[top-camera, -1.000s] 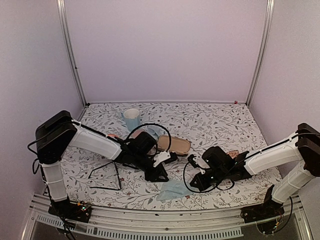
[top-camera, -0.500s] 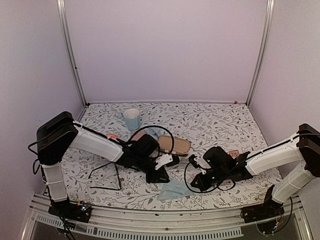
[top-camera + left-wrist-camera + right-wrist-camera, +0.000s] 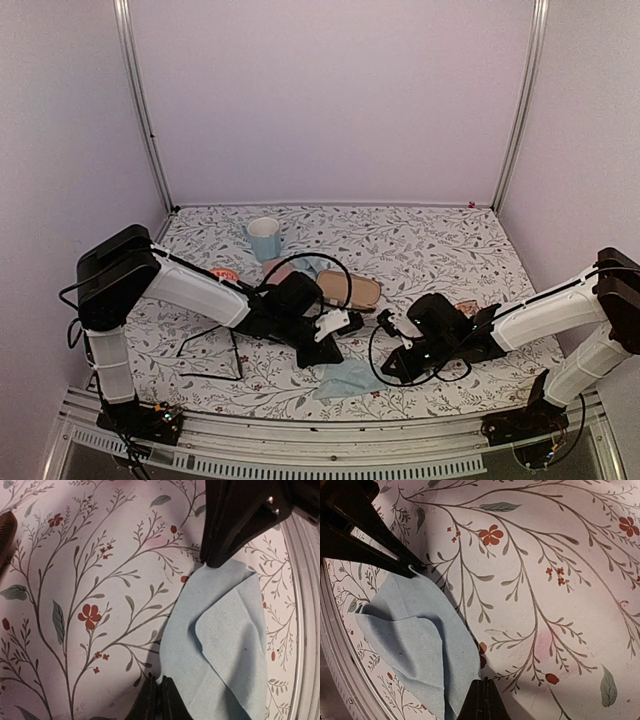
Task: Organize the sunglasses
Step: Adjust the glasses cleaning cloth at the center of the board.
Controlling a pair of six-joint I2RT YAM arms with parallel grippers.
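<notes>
The walls are plain and pale purple, and the tabletop has a cloth with leaves and little red flowers.

On the left side, the black sunglasses lie flat and open on the tabletop, just beside the left arm. They have not moved. A blue cup stands farther back.

The left arm reaches low toward the middle. In the last second it has slid a little to the right and toward the near edge. In the left wrist view, the left jaws are pressed together with only a thin line between the fingertips. They sit right at the edge of a blue cloth. I cannot tell if a bit of cloth is pinched.

A brown case lies behind, in the middle. The blue cloth is crumpled and has stayed near the front edge, between the two arms.

The right arm is in almost the same place as before. The right jaws look closed too, with the fingertips just beside the cloth.

A small pinkish thing peeks out behind the right arm. I cannot tell what it is.
</notes>
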